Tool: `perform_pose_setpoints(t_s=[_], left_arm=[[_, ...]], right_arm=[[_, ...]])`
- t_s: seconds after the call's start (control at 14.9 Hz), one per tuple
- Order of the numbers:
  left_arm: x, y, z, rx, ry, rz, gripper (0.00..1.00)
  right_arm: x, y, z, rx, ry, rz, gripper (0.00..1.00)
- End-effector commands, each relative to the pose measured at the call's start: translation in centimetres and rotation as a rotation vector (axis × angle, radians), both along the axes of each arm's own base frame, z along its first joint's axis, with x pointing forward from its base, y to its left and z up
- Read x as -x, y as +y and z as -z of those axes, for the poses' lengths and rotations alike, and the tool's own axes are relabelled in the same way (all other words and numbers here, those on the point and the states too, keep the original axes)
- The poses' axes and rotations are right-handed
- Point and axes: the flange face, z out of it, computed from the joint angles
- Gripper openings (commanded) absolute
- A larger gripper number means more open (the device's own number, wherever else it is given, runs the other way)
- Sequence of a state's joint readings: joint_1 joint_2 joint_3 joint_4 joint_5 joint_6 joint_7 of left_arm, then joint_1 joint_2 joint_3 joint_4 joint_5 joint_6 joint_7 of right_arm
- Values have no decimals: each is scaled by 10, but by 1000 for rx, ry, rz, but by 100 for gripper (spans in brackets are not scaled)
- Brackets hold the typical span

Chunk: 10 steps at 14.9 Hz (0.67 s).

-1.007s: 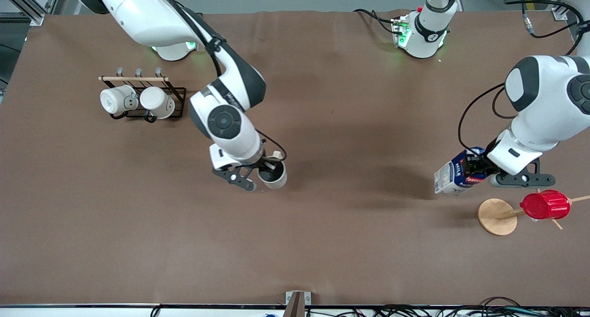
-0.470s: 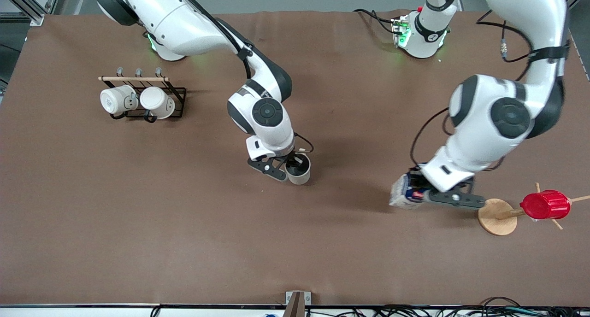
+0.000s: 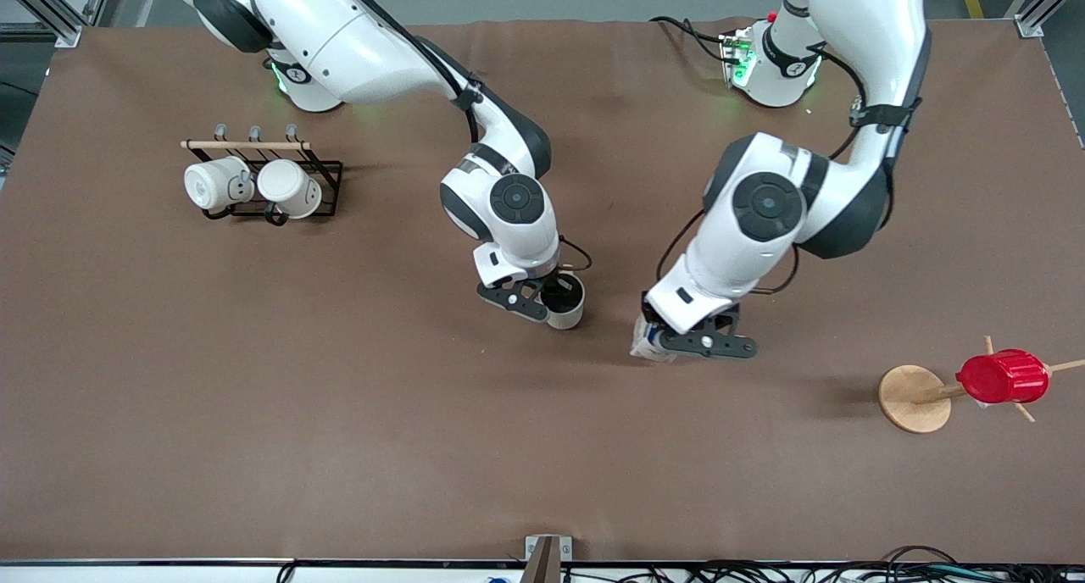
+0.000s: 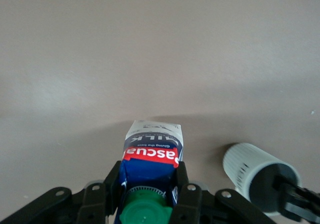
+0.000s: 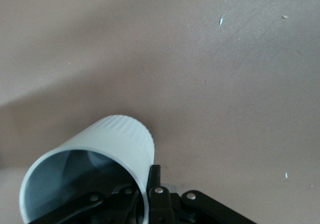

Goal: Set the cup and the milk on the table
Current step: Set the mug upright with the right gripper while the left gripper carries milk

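Observation:
The off-white cup (image 3: 570, 306) is near the middle of the brown table (image 3: 339, 413), its dark inside facing up. My right gripper (image 3: 551, 299) is shut on its rim, one finger inside and one finger (image 5: 154, 181) outside the ribbed wall of the cup (image 5: 107, 149). Beside it, toward the left arm's end, my left gripper (image 3: 671, 339) is shut on the milk (image 3: 644, 347), well above the table. In the left wrist view the blue carton (image 4: 152, 154) with its red label and green cap sits between the fingers (image 4: 181, 179), and the cup (image 4: 250, 171) shows close by.
A black wire rack (image 3: 326, 180) with two white mugs (image 3: 254, 186) stands toward the right arm's end. A wooden peg stand (image 3: 914, 398) carrying a red ribbed cup (image 3: 1003, 377) stands toward the left arm's end, nearer the front camera.
Both arms have swung toward the table's middle. The left gripper carried the milk away from the wooden stand, and the right gripper carried the cup toward it; the two now sit close together.

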<state>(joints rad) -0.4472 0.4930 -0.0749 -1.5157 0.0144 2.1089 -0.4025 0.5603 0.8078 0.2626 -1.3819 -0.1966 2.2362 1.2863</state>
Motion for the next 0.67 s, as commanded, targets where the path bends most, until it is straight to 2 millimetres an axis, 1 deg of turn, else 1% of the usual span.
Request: perform_pose_setpoints(t_s=[0.0,0.07,0.13,0.2,0.34,0.4,0.47,0.54,0.6], left_arm=[[7,-18,-1,-15,9,-27,1],[10,-24,6,-19,20,-47,1],[12,-28,9,-19,24,-64,1],[14,-34,13,-19,29,-78,1],[20,-44,21,-23,40,-94,1],[22,-49,27,-24,49,-110,1],[26,-56,30,-24,53,-125,1],[27,-57,36,-29,61,-142,1],[29,-61,39,-28,66,-161,1]], right_arm=[[-2,2,-3,4,-23,9,79],[-3,1,-4,5,-23,9,92],[-3,1,-5,8,-27,6,100],[-6,-2,-11,12,-30,10,100],[-17,-18,-39,15,-43,22,100],[-27,-36,-57,49,-31,27,100],[-34,-56,-84,74,-27,5,100],[-41,-78,-105,103,-14,-17,100],[-54,-111,-130,130,-6,-30,100]])
